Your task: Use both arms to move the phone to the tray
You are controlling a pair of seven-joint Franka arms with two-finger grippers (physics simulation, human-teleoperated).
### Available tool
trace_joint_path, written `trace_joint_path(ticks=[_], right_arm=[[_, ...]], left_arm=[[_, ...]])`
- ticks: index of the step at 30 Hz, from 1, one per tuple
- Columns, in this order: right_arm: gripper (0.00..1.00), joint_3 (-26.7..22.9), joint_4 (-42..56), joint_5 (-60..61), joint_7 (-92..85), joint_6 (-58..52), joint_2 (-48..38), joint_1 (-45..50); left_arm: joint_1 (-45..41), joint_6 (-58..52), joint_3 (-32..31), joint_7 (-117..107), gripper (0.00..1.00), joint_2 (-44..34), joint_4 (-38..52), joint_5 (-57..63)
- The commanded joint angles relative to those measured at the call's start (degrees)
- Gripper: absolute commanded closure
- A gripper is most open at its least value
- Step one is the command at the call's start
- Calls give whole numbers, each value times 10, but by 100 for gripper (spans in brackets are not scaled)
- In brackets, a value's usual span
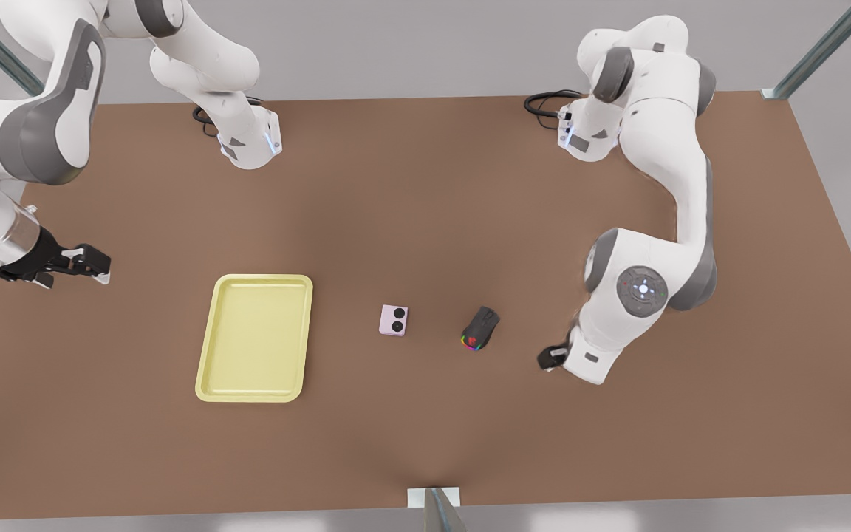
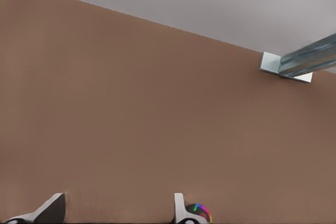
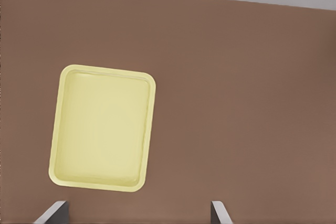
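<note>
Lying flat on the worktop (image 1: 425, 185), your phone (image 1: 394, 320) sits between the tray (image 1: 254, 338) and a black mouse (image 1: 480, 328), touching neither. Your left gripper (image 1: 552, 357), jaws open, hangs high above the table, off to one side of the mouse. Your right gripper (image 1: 93, 264), jaws open, hangs near the tray's far corner.

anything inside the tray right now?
Nothing: the tray shows only its bare yellow floor, seen whole in the front and right wrist views. The phone lies on the table beside it, apart from its rim.
</note>
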Motion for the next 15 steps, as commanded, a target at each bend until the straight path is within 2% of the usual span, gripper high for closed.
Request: trace_joint_path(ticks=[1,3,4,5,7,9,12,15], right_arm=[[0,4,-3,4,1,-8,3,38],[0,5,-3,16,1,-66,2,86],[0,4,-1,18,6,-65,2,101],[0,4,0,30,95,-53,4,133],[0,5,-1,37,150,-30,22,205],[0,5,-6,33,229,21,51,263],[0,7,-18,39,381,69,95,308],[0,3,-84,80,394,141,114,313]], left_arm=[[15,-139,11,219,0,-30,0,1],[16,-165,15,220,0,-85,-11,7],[20,-159,16,251,0,-140,-72,12],[37,-156,15,274,0,-190,-116,16],[51,-148,8,316,0,-259,-187,16],[74,-111,-12,325,0,-294,-248,16],[102,-109,-43,334,0,-289,-250,16],[102,-71,-43,335,0,-258,-246,17]])
